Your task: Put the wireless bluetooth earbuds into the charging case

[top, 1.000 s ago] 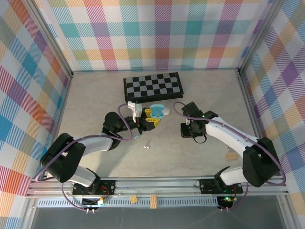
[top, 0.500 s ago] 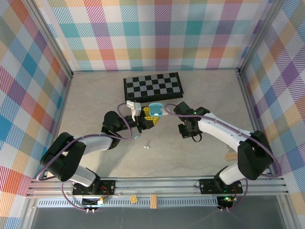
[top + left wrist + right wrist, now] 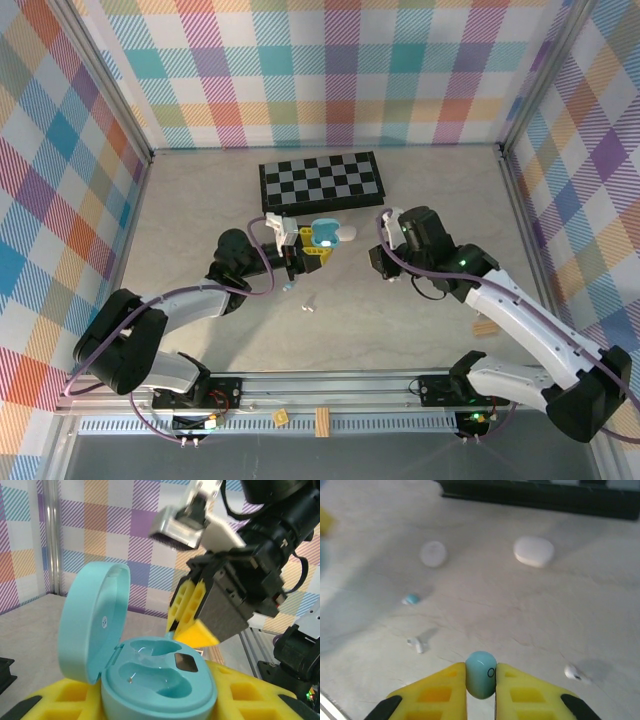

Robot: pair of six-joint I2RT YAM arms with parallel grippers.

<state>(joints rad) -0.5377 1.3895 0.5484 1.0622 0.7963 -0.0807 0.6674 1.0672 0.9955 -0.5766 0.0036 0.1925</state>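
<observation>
Seen from above, the left gripper [image 3: 318, 246] sits near the middle of the table [image 3: 200, 220]. Its yellow fingers [image 3: 65, 700] are closed on the sides of the charging case [image 3: 326, 232]. In the left wrist view the case is a rounded, pale turquoise pebble. Its lid [image 3: 92, 615] stands open on the left, and two glossy moulded wells face up.

In front of the case, a tiny white stemmed earbud [image 3: 308, 307] lies loose on the table. The right wrist view shows a small blue earbud [image 3: 411, 599] and another white earbud [image 3: 572, 671], well apart. A closed white case [image 3: 533, 550] rests farther back, before the folded chessboard [image 3: 320, 180].

To the right, the right gripper [image 3: 480, 669] pinches a light blue earbud [image 3: 480, 680] between its yellow fingertips. The earbud's smooth rounded body bears a small ring mark. The left wrist view shows this gripper near the open case, above and to its right, not touching it.
</observation>
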